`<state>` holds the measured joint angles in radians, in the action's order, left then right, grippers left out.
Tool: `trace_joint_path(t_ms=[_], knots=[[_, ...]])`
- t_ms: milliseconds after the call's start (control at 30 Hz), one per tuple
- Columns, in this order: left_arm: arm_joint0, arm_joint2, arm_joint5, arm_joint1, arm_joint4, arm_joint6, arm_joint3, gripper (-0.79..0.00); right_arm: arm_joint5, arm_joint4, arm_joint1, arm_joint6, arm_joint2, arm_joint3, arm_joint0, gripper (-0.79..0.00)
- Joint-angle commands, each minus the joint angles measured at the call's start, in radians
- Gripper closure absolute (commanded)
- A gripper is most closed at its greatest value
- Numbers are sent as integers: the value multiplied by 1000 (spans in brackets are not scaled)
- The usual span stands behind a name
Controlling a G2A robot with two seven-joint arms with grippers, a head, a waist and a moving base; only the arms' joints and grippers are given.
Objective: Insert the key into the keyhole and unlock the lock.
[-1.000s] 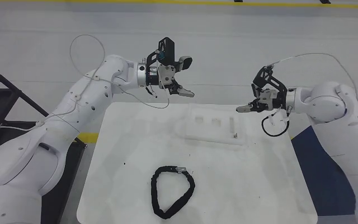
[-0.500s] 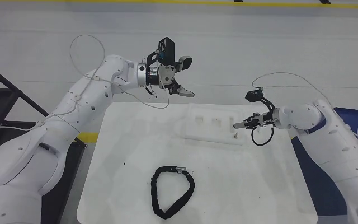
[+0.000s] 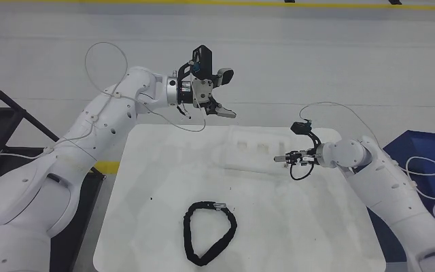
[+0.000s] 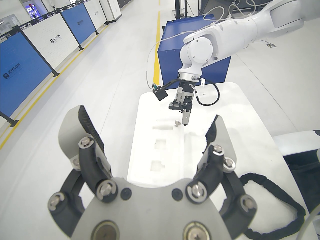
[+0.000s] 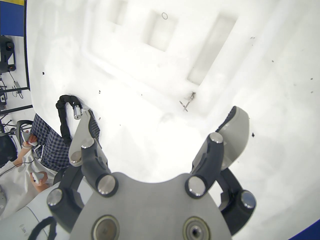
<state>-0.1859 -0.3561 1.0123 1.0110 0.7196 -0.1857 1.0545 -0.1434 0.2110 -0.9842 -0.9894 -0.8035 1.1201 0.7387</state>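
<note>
Key (image 5: 187,102): lies on foam tray (image 5: 182,26). Right pincer (image 5: 161,118): fingers apart, hovering low above key, arm extended. Left pincer (image 4: 146,121): apart, raised at far edge of surface (image 3: 136,204).

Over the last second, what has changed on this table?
The right end effector swung in over the table toward the key, which lies by the long slot of the white tray. It is open and holds nothing. The left end effector stayed raised at the far edge, open. The chain lock has not moved.
</note>
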Motion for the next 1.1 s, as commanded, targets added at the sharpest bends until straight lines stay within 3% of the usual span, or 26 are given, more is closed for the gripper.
trace_joint_path(t_ms=[0, 567, 1067], knots=[[0, 0, 0, 0, 0, 0, 0, -785, -1, -1, 0, -1, 0, 0, 0, -785], [0, 0, 0, 0, 0, 0, 0, -785, -21, -15, 1, -2, -10, 10, 17, -785], [0, 0, 0, 0, 0, 0, 0, -785, 55, 61, -72, -26, 114, -83, -53, -782]])
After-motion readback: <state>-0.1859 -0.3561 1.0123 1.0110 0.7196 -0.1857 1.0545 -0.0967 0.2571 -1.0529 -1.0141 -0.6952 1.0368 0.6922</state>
